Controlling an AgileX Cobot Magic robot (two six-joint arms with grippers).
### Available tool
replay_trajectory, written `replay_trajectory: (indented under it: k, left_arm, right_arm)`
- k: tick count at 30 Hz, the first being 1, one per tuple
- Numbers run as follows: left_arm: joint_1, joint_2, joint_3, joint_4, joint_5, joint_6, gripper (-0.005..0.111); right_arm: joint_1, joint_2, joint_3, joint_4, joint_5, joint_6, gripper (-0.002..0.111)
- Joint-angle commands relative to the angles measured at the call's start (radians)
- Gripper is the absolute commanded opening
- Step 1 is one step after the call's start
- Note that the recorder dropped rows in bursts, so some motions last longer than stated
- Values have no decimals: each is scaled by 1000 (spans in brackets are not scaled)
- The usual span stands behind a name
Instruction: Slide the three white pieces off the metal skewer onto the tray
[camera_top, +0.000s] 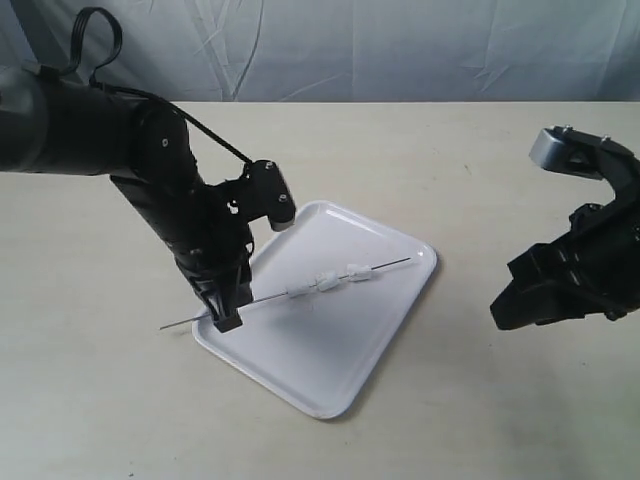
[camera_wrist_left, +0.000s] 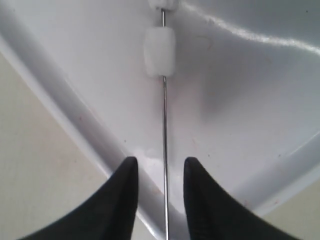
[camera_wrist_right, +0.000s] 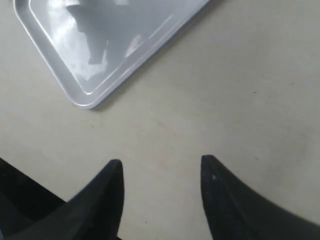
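Pieces, all three, sit threaded on skewer across tray, mid-frame. Left claw apart, straddling skewer's lower-left end. Right claw apart, empty, far right. Nothing slid off yet.

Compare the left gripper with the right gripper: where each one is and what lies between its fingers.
The left gripper hangs at the rim of the tray; the right gripper hangs off the tray, over the table. The left gripper's fingers straddle the metal skewer, with a gap on either side; the right gripper has nothing between its own. Both stand open.
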Motion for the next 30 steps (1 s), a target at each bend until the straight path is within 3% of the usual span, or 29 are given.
replay_trajectory:
  k: [1, 15, 24, 30]
  left_arm:
    - [-31, 27, -25, 39, -8, -1, 31]
    - [-31, 133, -33, 61, -6, -6, 31]
    - [-31, 149, -33, 69, 58, -6, 6]
    - [-31, 149, -33, 65, 67, -36, 3]
  right_arm:
    - [3, 32, -7, 5, 18, -13, 49]
    - [3, 32, -7, 12, 26, -13, 49]
    - [3, 32, -7, 15, 26, -13, 49]
    - [3, 32, -7, 15, 22, -13, 49]
